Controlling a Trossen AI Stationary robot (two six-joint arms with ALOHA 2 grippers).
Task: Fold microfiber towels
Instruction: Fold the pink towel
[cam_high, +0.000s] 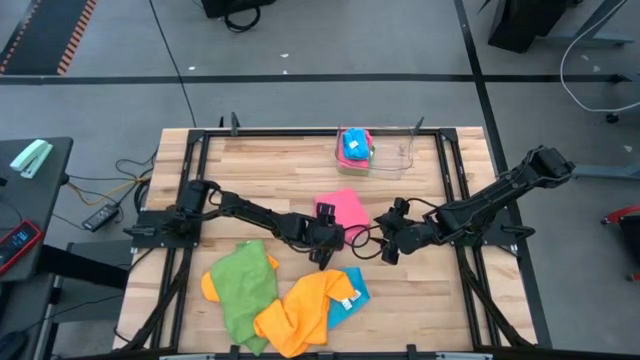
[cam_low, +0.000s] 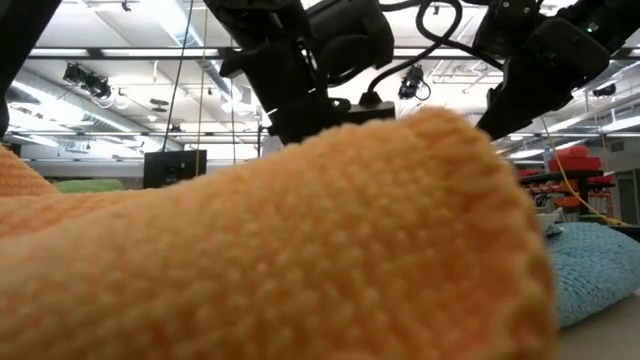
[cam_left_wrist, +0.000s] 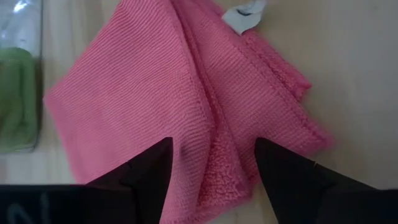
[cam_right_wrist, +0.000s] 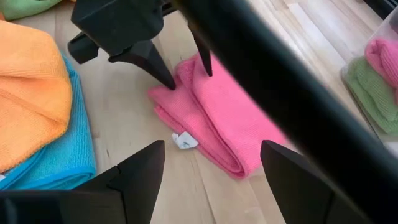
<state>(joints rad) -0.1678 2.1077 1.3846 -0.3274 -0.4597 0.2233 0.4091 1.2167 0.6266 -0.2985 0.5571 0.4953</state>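
A wooden tabletop (cam_high: 300, 165) carries two dark robot arms that meet near its middle over a folded pink towel (cam_high: 345, 208). The left hand (cam_high: 327, 236) sits at the edge of this pink towel nearest the front of the tabletop, its two dark fingers spread apart with their tips resting on or just above the cloth; in the left wrist view the pink towel (cam_left_wrist: 186, 106) fills the space ahead of and between the spread fingers (cam_left_wrist: 152, 171), with a small white label (cam_left_wrist: 244, 17) at its far edge. The right hand (cam_high: 388, 245) hovers just beside the left hand, on the other side of the pink towel's corner, fingers also spread and holding nothing; its wrist view shows the pink towel (cam_right_wrist: 221, 118) lying flat ahead of it, with the left hand's pointed fingertips (cam_right_wrist: 163, 76) touching the towel's edge. In front of both hands lies a loose heap of unfolded towels: a green towel (cam_high: 243, 285), an orange towel (cam_high: 305, 310) and a sky blue towel (cam_high: 350, 298) partly tucked under the orange one. Beyond the hands, at the far edge of the tabletop, a clear plastic tray (cam_high: 385, 152) holds already folded towels. In the low view the orange towel (cam_low: 270, 260) fills most of the foreground.
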